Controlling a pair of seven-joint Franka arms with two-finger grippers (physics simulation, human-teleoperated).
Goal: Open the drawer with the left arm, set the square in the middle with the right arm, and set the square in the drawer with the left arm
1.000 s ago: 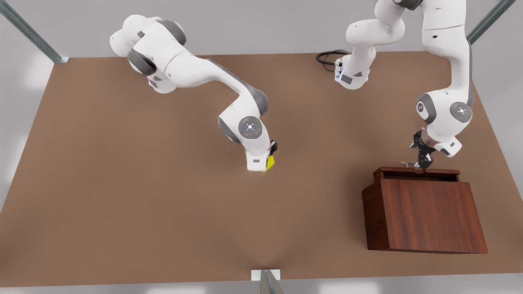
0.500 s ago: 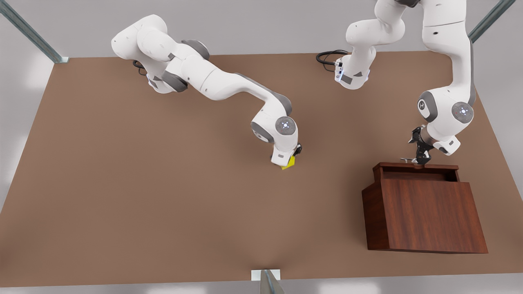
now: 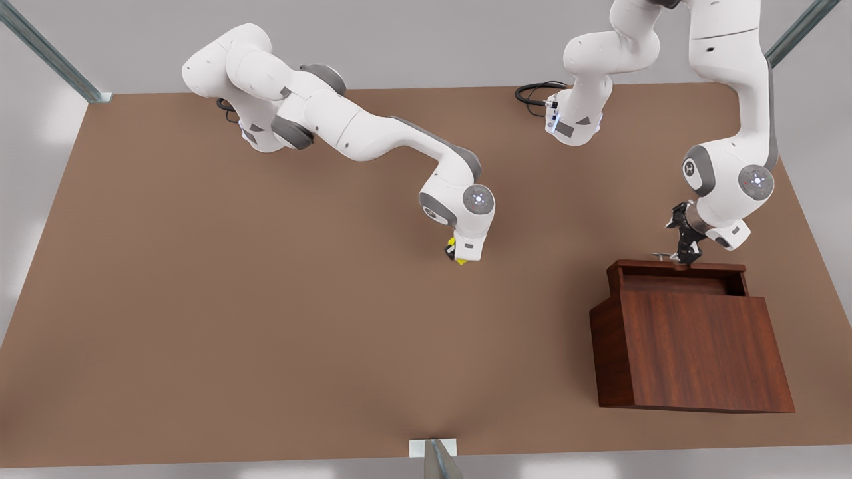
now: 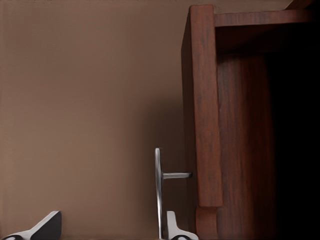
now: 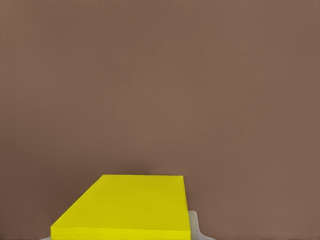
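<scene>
Right gripper (image 3: 459,256): near the table's centre, clenched on the square (image 3: 460,260); a fingertip (image 5: 195,225) shows beside the cube in the right wrist view.
Square: yellow cube (image 5: 125,205) held low over the bare middle (image 3: 373,293) of the tabletop; contact with the surface cannot be judged.
Left gripper (image 3: 684,255): at the cabinet's 12 o'clock edge, fingers (image 4: 172,227) spread either side of the handle (image 4: 158,192), one touching it.
Drawer (image 3: 675,276): pulled partly out toward 12 o'clock, interior dark.
Cabinet (image 3: 692,349): at roughly 3 o'clock from the square, well apart.
</scene>
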